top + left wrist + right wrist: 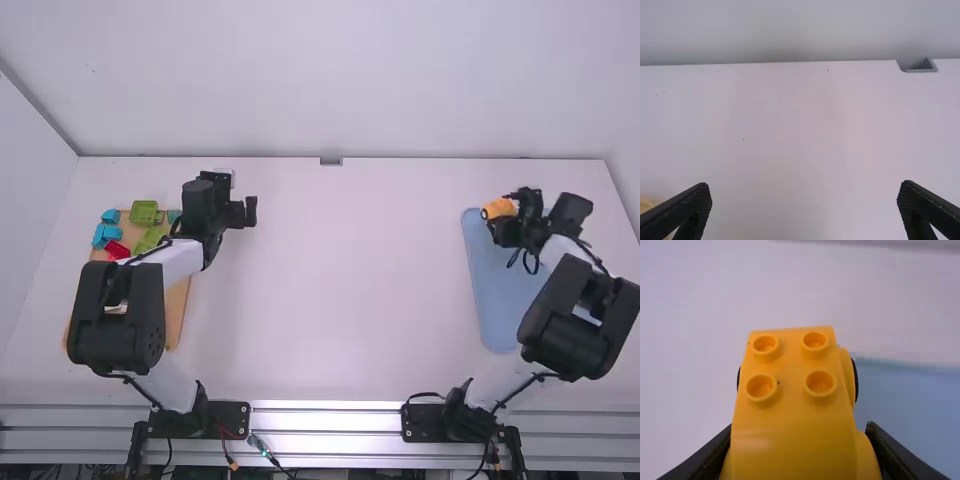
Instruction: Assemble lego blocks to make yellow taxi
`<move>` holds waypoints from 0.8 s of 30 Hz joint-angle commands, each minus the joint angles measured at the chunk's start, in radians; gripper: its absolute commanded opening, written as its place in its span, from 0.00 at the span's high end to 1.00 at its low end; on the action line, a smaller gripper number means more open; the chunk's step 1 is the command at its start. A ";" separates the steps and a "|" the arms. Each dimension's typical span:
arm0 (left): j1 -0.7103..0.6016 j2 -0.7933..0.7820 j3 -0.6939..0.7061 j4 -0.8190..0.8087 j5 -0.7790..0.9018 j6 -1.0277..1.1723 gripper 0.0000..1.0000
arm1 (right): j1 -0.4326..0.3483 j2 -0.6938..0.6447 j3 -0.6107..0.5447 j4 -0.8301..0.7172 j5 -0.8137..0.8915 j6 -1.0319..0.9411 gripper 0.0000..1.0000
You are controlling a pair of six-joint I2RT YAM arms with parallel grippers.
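Over the blue tray's far left corner, my right gripper (504, 224) holds a yellow taxi piece (499, 208). Seen from the right wrist, the yellow taxi piece (790, 415) has several studs on top and dark wheels at its sides, clamped between the fingers of my right gripper (799, 450). My left gripper (246, 212) is beyond the right edge of the brown board at the far left. In the left wrist view my left gripper (805, 210) has its fingers wide apart with nothing between them.
A brown board (178, 300) at the left carries blue blocks (106, 235), green blocks (145, 212) and a red block (117, 250), partly under the left arm. The blue tray (490, 300) lies at the right, partly under the right arm.
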 commanded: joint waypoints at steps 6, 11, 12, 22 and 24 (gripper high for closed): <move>0.004 -0.016 -0.003 0.008 0.048 -0.093 0.01 | -0.048 -0.014 -0.156 0.090 0.148 0.219 0.54; -0.006 -0.016 -0.003 0.000 -0.013 -0.106 0.01 | -0.034 -0.014 -0.198 0.096 0.243 0.241 0.46; -0.005 -0.016 -0.003 -0.002 -0.018 -0.107 0.01 | -0.032 -0.014 -0.201 0.094 0.255 0.242 0.45; -0.012 -0.022 0.029 -0.108 -0.019 -0.051 0.01 | 0.032 -0.061 -0.129 -0.029 0.369 0.242 0.01; -0.023 -0.036 0.066 -0.198 -0.019 -0.011 0.01 | 0.048 -0.111 -0.085 -0.131 0.420 0.242 0.02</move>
